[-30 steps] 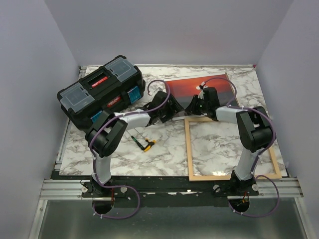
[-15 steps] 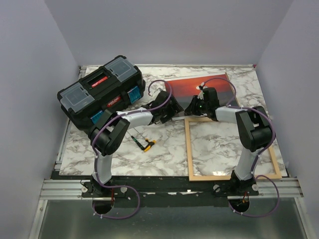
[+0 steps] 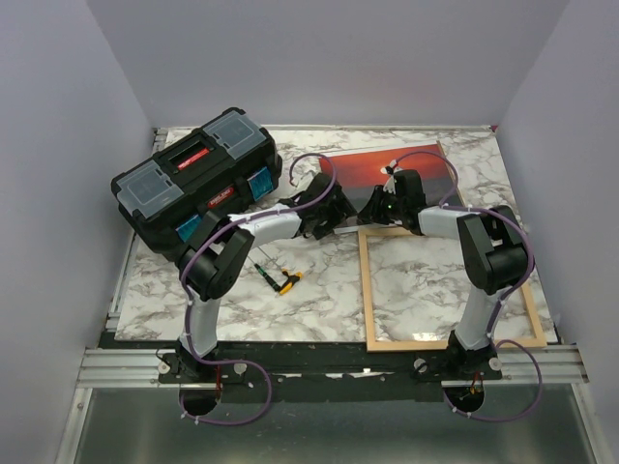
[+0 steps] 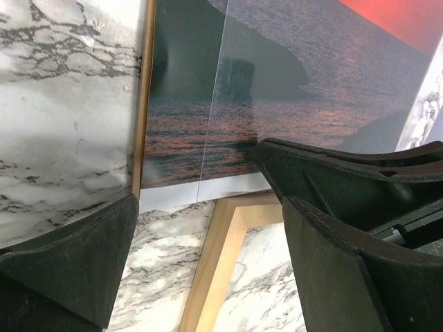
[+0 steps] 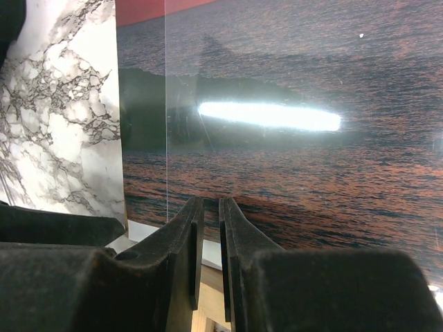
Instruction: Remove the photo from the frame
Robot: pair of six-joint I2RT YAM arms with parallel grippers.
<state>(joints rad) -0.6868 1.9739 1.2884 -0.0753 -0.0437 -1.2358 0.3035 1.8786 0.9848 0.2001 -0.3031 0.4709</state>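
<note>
The photo (image 3: 353, 172), a red sunset over dark water, lies at the back of the table, beyond the empty light-wood frame (image 3: 368, 290). My left gripper (image 3: 334, 215) is open wide, low over the marble by the frame's far-left corner (image 4: 221, 263), just short of the photo's near edge (image 4: 277, 90). My right gripper (image 3: 372, 208) is at the photo's near-left corner. In the right wrist view its jaws (image 5: 211, 204) are almost together, with only a thin slit and nothing in it, pointing at the photo (image 5: 311, 180).
A black toolbox (image 3: 198, 184) fills the back left. A small yellow-handled screwdriver (image 3: 282, 278) lies on the marble in front of it. A clear pane (image 4: 318, 76) overlaps the photo, and a thin brown edge (image 4: 144, 97) borders its left side.
My left gripper has come down a little and turned slightly. The right arm, photo and frame have not moved.
</note>
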